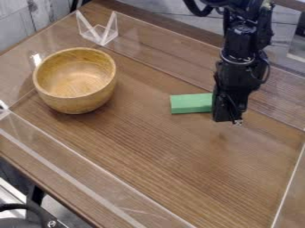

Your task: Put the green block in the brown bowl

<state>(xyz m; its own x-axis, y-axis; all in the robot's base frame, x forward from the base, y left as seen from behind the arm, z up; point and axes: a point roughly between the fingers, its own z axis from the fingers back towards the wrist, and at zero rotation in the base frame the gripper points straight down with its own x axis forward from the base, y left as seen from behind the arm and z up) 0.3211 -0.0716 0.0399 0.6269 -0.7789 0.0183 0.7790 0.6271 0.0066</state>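
The flat bright green block [191, 103] lies on the wooden table [155, 169], the round honey-brown wooden bowl [75, 80] well apart at its ten o'clock. The black claw [226, 116] points down at the block's three o'clock end, fingers pressed together — whether on the block, I cannot tell.

A table [155, 169] of dark brown wood grain fills nearly the whole view. The light is even, with a soft pale glare on the table's far left part. Low clear plastic walls [71, 178] run along the table's edges. Near the table's far left corner stands a small folded piece of clear plastic [98, 28]. Beyond that corner is a pale floor [12, 20]. Below the table's near left corner are dark shapes [24, 214], too dim to make out.
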